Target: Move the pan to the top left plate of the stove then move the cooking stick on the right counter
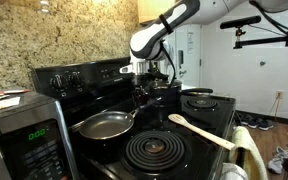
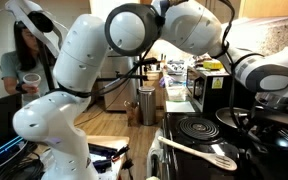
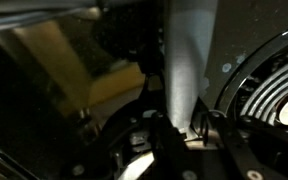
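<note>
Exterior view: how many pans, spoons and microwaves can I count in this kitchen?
pan: 1
spoon: 1
microwave: 1
Total: 3

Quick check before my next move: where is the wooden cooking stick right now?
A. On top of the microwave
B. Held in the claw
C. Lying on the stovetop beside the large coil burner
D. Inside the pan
C: in an exterior view the cooking stick lies flat on the stove next to the large coil burner, well outside the pan.
</note>
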Motion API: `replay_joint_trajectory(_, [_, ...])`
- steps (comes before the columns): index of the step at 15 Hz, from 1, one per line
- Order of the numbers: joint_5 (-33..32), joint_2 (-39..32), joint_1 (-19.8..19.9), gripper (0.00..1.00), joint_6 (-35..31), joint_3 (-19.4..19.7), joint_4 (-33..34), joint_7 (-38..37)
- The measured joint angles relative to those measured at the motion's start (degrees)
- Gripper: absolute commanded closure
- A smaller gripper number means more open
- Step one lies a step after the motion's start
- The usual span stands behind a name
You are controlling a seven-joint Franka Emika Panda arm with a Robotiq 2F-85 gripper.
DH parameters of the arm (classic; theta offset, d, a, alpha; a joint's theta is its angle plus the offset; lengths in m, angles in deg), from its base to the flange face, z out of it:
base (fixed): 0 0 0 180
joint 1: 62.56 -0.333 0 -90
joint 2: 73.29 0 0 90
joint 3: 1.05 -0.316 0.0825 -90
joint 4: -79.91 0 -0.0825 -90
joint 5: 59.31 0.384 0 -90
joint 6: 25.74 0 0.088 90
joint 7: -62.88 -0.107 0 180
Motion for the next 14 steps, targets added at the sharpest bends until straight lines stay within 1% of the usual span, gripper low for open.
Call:
replay_joint_trajectory(2, [-0.16,-0.01,0.0,0.28,-1.21,0.09,0.0,0.0])
replay_joint_trajectory(4, [-0.3,-0.01,0.0,0.14,-2.06,0.17,0.01,-0.01])
replay_joint_trajectory(6, [-0.32,-0.02,0.0,0.03,-2.68,0.2,0.01,-0.02])
replay_joint_trajectory(8, [-0.32,-0.04,0.0,0.0,-3.18,0.2,0.01,-0.03])
replay_joint_trajectory(12, [-0.37,-0.05,0.0,0.0,-3.29,0.2,0.01,-0.03])
replay_joint_trajectory(14, [-2.26,0.26,0.0,0.0,-1.16,0.26,2.04,-0.03])
